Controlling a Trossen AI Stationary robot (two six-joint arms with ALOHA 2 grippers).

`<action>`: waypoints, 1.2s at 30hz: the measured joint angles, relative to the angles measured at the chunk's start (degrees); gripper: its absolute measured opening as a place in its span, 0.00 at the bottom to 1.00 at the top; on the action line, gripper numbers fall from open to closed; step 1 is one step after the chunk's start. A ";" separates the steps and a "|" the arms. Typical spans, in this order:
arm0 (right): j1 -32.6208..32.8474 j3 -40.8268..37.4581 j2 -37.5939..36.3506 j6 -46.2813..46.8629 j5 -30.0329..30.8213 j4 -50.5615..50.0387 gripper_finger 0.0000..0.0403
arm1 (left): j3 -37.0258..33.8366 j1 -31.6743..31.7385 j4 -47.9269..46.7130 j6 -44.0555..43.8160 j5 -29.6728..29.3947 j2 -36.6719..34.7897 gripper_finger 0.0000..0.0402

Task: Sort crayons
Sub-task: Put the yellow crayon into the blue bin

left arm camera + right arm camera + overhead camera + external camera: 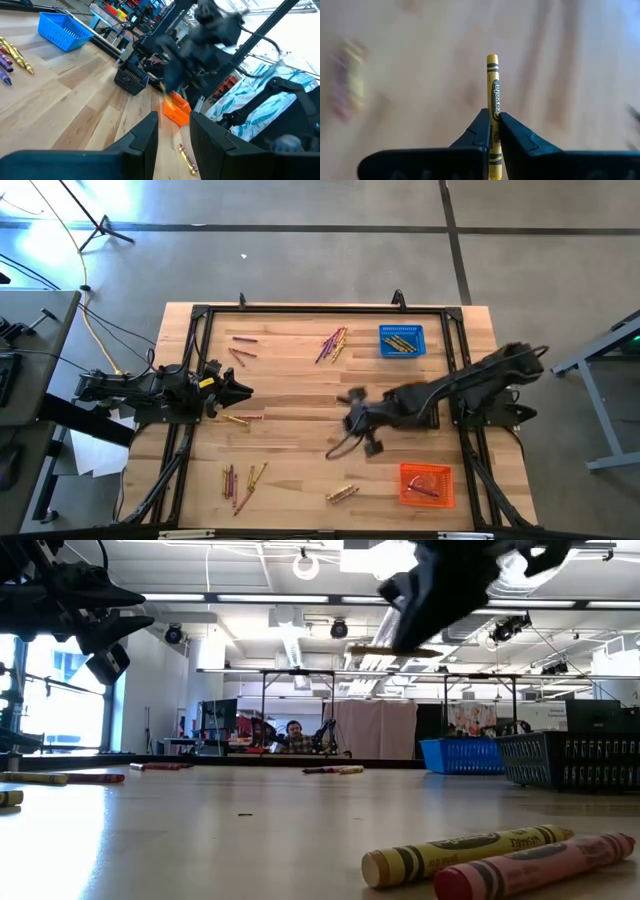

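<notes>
My right gripper (356, 418) hangs over the middle of the table, shut on a yellow crayon (493, 85). In the low view that crayon (392, 651) shows high above the tabletop. Loose crayons lie in small groups: at the far middle (333, 343), far left (241, 350), left (243, 418), near left (241, 480) and near middle (342, 494). My left gripper (175, 126) waits open at the table's left edge, pointing level, with nothing between its fingers. My right gripper pinches the yellow crayon between its two fingers, on the wrapper about halfway along it (494, 111). The fingers lie along the crayon, whose fore half sticks out past the fingertips. The crayon is lifted clear of the table.
A blue basket (401, 340) with yellow crayons stands at the far right. An orange basket (427, 484) with red crayons stands at the near right. A black basket (575, 760) sits at the right. A yellow crayon (460, 850) and a pink one (540, 865) lie near the front edge.
</notes>
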 joint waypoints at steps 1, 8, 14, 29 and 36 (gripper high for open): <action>-1.14 -0.01 -1.56 -0.26 1.08 -3.95 0.04 | -0.02 -0.02 -0.02 -0.02 0.00 -0.02 0.25; -14.69 -2.87 -14.29 -2.82 3.93 -21.55 0.04 | 0.00 0.00 0.00 0.00 0.01 0.00 0.25; -34.12 -14.79 -26.32 -8.01 4.26 -14.37 0.04 | -0.02 0.00 -0.01 -0.02 0.00 -0.01 0.25; -58.49 -34.87 -27.69 -8.97 -1.52 19.24 0.04 | -0.02 0.00 0.00 -0.02 0.00 -0.02 0.25; -58.87 -34.28 -26.55 -6.21 -1.31 20.14 0.14 | -0.02 0.00 0.00 -0.02 0.00 -0.02 0.25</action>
